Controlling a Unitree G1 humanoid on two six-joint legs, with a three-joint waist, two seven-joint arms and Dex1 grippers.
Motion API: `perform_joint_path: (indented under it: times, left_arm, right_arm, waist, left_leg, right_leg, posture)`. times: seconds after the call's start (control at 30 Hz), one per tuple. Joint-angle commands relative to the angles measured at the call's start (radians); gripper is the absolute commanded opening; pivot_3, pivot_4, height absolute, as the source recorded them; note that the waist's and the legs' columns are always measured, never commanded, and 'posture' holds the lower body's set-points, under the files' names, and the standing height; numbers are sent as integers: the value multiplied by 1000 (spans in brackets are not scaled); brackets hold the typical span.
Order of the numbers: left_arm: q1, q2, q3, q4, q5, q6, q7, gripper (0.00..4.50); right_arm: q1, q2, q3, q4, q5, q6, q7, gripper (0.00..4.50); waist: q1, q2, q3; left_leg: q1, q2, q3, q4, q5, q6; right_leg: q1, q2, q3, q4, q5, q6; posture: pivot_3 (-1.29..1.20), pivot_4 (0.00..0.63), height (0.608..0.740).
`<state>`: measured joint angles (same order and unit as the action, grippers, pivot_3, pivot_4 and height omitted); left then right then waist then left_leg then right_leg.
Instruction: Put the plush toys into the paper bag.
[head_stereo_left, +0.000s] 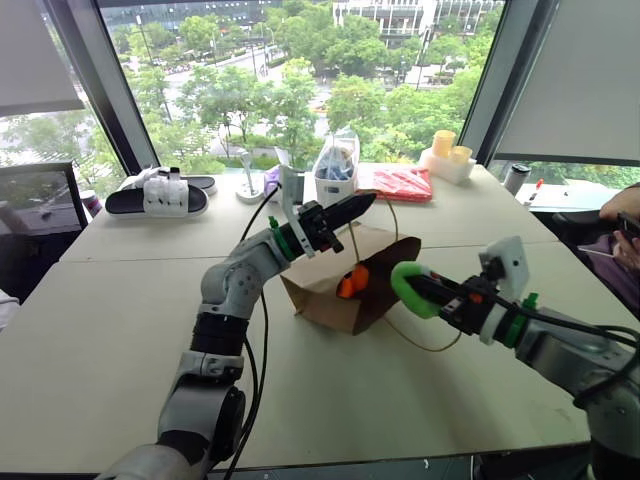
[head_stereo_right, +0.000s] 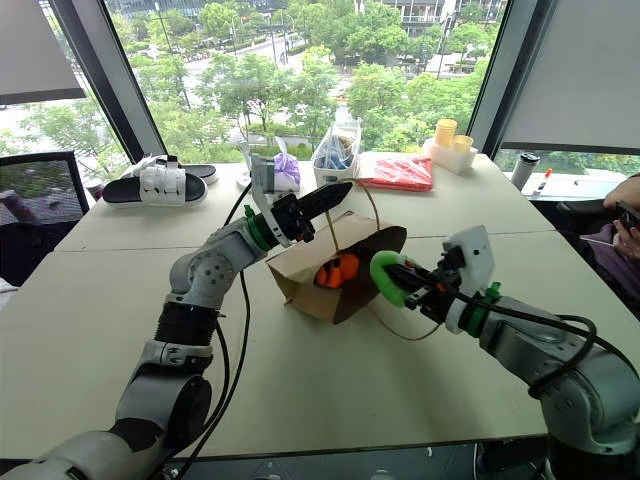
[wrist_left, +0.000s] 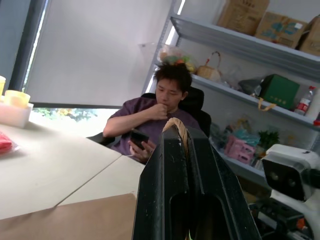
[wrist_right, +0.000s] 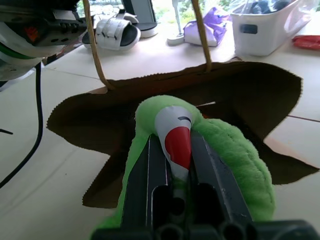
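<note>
The brown paper bag (head_stereo_left: 322, 296) lies on its side in the middle of the table, its mouth turned toward my right arm. Inside the mouth rests the orange plush toy (head_stereo_left: 351, 282). My left gripper (head_stereo_left: 367, 202) is shut on one of the bag's cord handles (wrist_left: 175, 124) and holds it up above the bag. My right gripper (head_stereo_left: 428, 290) is shut on the green plush toy (head_stereo_left: 401, 285), whose red patch (wrist_right: 177, 145) shows between the fingers. That toy hangs just in front of the bag's dark opening (wrist_right: 240, 100).
Along the far edge of the table are a white bin (head_stereo_left: 335, 182) holding a clear plastic bag, a red packet (head_stereo_left: 401, 183), a black-and-white sandal (head_stereo_left: 160, 196), yellow cups (head_stereo_left: 449, 152) and a purple cloth bundle (head_stereo_right: 286, 172). A person (wrist_left: 157, 115) sits at the table's right side.
</note>
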<state>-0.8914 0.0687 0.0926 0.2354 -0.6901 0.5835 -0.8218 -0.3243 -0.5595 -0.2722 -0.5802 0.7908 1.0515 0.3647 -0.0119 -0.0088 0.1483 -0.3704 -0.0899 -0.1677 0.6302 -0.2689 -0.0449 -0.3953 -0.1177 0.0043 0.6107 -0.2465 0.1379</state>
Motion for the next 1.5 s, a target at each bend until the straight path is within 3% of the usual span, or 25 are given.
perform_joint_path:
  times: [0.03,0.17,0.27,0.37,0.43,0.53,0.77,0.83,0.97,1.13,1.37,1.47,1.5]
  left_arm:
    - [-14,-11,0,-55,-32,8,-4,0]
    - [-18,-26,47,-66,-71,26,45,0]
    - [-18,-20,73,-78,-98,36,78,0]
    - [-14,-13,91,-88,-112,41,102,0]
    - [-11,-7,101,-88,-113,36,114,0]
    - [-15,-5,112,-67,-113,24,125,0]
    - [-50,-7,108,5,-98,-3,114,0]
    - [-56,-6,107,14,-98,-6,112,0]
    - [-61,-8,103,9,-102,-2,114,0]
    - [-51,-28,88,-14,-101,1,124,0]
    - [-34,-29,79,-9,-92,-9,111,0]
    - [-34,-21,81,-4,-89,-11,105,0]
    - [-33,-18,84,-10,-92,-7,106,0]
  right_arm:
    - [-76,25,93,66,-82,-64,-28,31]
    - [-168,43,254,208,-239,-152,-34,31]
    - [-208,55,301,288,-304,-205,-25,31]
    - [-215,64,307,308,-323,-224,-7,1083]
    - [-206,65,296,287,-324,-220,0,2241]
    - [-174,51,253,214,-285,-191,18,3546]
    - [-77,40,3,62,-92,-79,20,3546]
    - [12,14,-146,36,-24,-31,18,3546]
    - [171,-2,-302,17,70,18,14,3546]
    - [351,89,-320,13,80,-44,-9,3546]
    - [395,274,-295,55,205,-85,-77,3546]
    - [403,319,-283,78,238,-102,-114,2731]
    - [412,323,-274,75,239,-106,-117,2165]
  waist:
    - [0,0,0]
    - [-1,0,0]
    - [-1,0,0]
    - [0,0,0]
    - [0,0,0]
    - [1,0,0]
    - [5,0,0]
    - [1,0,0]
    - [21,0,0]
    - [21,0,0]
    - [19,0,0]
    - [20,0,0]
    - [20,0,0]
  left_leg:
    - [0,0,0,0,0,0]
    - [-1,0,0,-1,2,-4]
    - [-2,0,0,-1,3,-5]
    - [-2,0,-1,-1,3,-5]
    - [-2,0,-1,-1,3,-5]
    - [-2,0,-1,-1,3,-5]
    - [-2,0,-2,0,2,-3]
    - [-2,0,-1,0,1,-2]
    - [-2,0,-2,-1,0,0]
    - [-1,0,-1,-1,0,1]
    - [0,0,0,-1,0,1]
    - [0,0,0,-1,0,1]
    - [0,0,0,-1,0,1]
  right_leg:
    - [0,0,0,0,0,0]
    - [-2,0,0,0,0,0]
    - [-3,0,0,0,0,0]
    - [-3,0,0,0,0,0]
    - [-3,0,0,0,0,0]
    - [-3,0,0,0,0,0]
    - [-2,0,0,-1,0,0]
    - [-2,0,0,-1,0,0]
    - [-2,0,-1,0,0,0]
    - [0,0,-1,0,0,0]
    - [0,1,1,1,0,0]
    - [-1,1,1,1,0,0]
    - [-1,1,1,1,0,0]
  posture:
    - [0,150,740]
    - [0,150,740]
    - [0,150,740]
    - [0,150,740]
    - [0,150,740]
    - [0,150,740]
    - [0,150,740]
    - [0,150,740]
    - [0,150,740]
    - [0,150,740]
    - [0,150,740]
    - [0,150,740]
    - [0,150,740]
